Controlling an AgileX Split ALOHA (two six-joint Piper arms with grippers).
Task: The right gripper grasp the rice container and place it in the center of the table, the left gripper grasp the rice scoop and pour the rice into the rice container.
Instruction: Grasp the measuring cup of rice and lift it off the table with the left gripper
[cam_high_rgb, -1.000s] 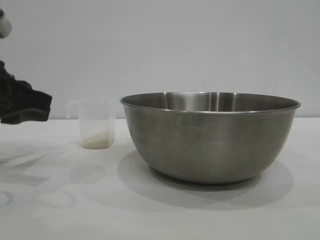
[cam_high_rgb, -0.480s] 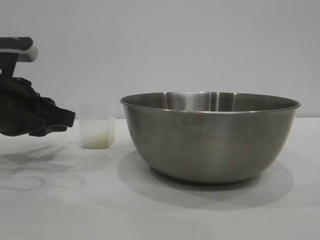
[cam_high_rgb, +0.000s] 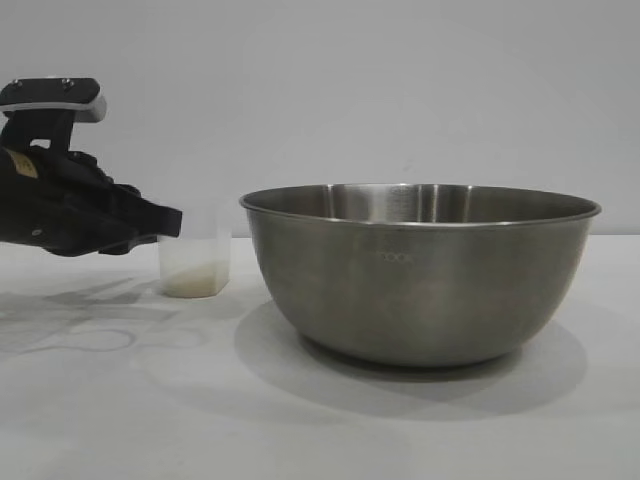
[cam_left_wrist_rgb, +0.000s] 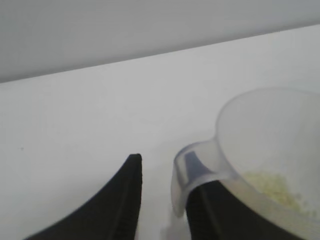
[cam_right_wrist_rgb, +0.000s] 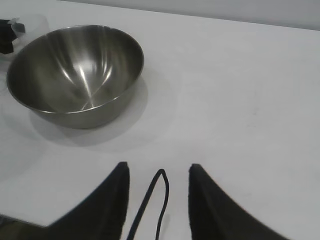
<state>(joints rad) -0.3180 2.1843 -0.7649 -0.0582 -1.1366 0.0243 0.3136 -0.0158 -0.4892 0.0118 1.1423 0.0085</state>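
Note:
The rice scoop (cam_high_rgb: 196, 258), a small translucent cup with a little rice (cam_high_rgb: 196, 281) in its bottom, stands on the white table (cam_high_rgb: 120, 410) left of the rice container (cam_high_rgb: 420, 275), a large steel bowl. My left gripper (cam_high_rgb: 172, 221) reaches in from the left to the scoop's handle side. In the left wrist view the left gripper (cam_left_wrist_rgb: 162, 165) is open: the scoop's (cam_left_wrist_rgb: 270, 130) handle lies against one finger, with a clear gap to the other. The rice (cam_left_wrist_rgb: 272, 182) shows inside. My right gripper (cam_right_wrist_rgb: 157, 170) is open over bare table, apart from the rice container (cam_right_wrist_rgb: 75, 75).
A thin black cable loop (cam_right_wrist_rgb: 155, 195) hangs between the right gripper's fingers. The table (cam_right_wrist_rgb: 240, 100) stretches bare around the bowl, and a plain grey wall (cam_high_rgb: 400, 90) stands behind.
The left gripper has moved in from the left edge toward the scoop, and its tips now reach the handle. Bowl and scoop have stayed put.

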